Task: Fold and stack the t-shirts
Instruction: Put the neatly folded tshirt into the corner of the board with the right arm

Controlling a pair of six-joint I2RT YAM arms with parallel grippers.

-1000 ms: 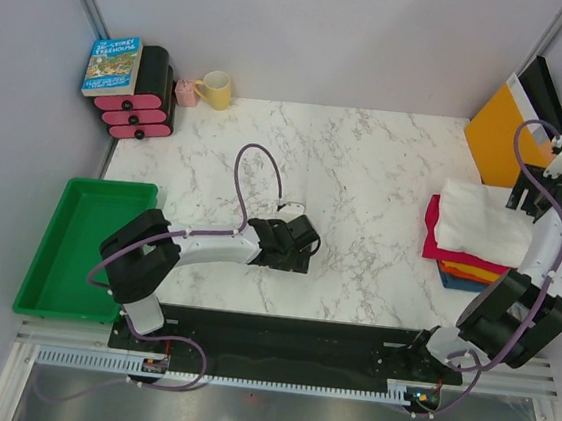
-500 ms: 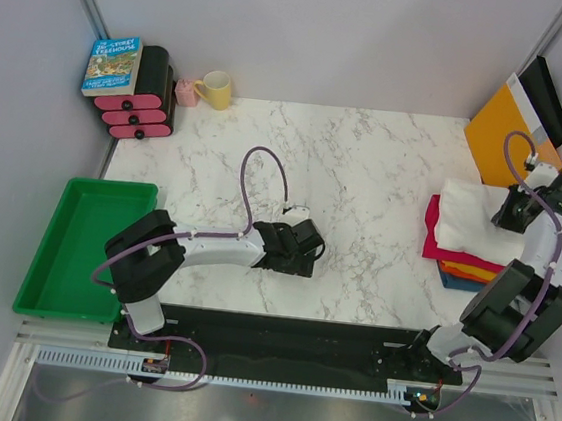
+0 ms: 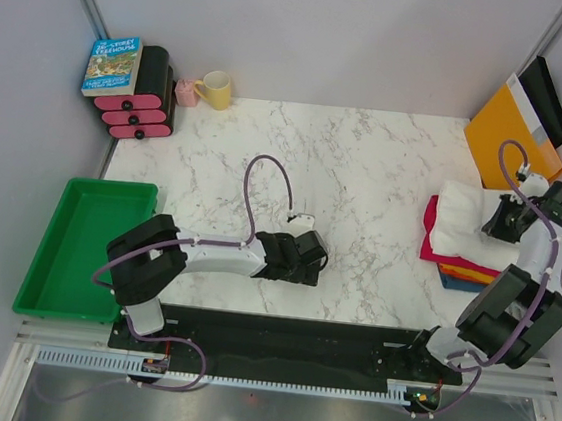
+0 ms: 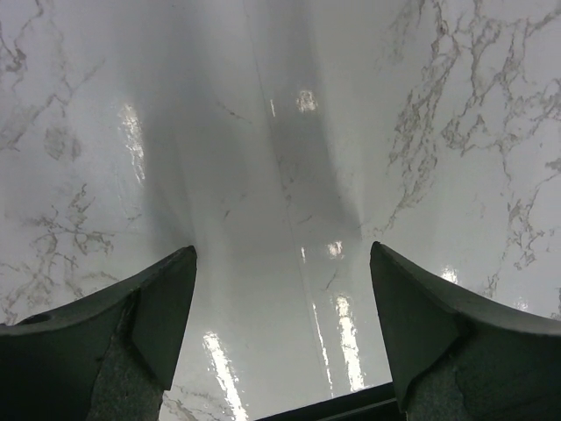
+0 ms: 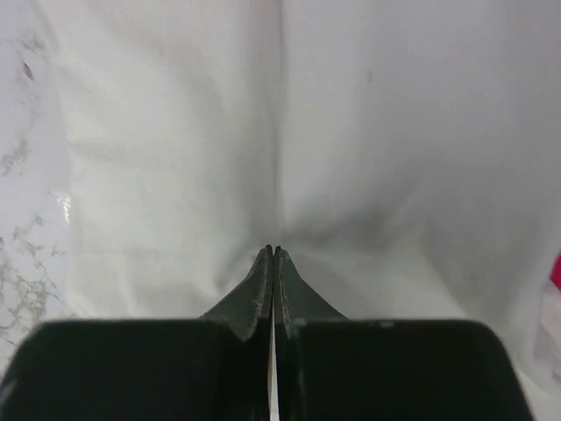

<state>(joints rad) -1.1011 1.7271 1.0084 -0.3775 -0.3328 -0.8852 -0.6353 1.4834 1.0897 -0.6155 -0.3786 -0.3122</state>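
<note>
Two arms: right gripper (image 5: 273, 252) clenched shut, tips on white t-shirt (image 5: 175, 132) directly below; left gripper (image 4: 282, 256) spread, well apart.

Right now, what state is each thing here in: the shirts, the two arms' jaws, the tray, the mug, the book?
White t-shirt: folded, top of the stack.
Red t-shirt: folded, under it.
Orange t-shirt: folded, lower.
Blue t-shirt: folded, bottom.
Left jaws: wide open, empty.
Right jaws: shut, tips at the white cloth.
Green tray: empty.
Mug: upright.
Book: closed.
</note>
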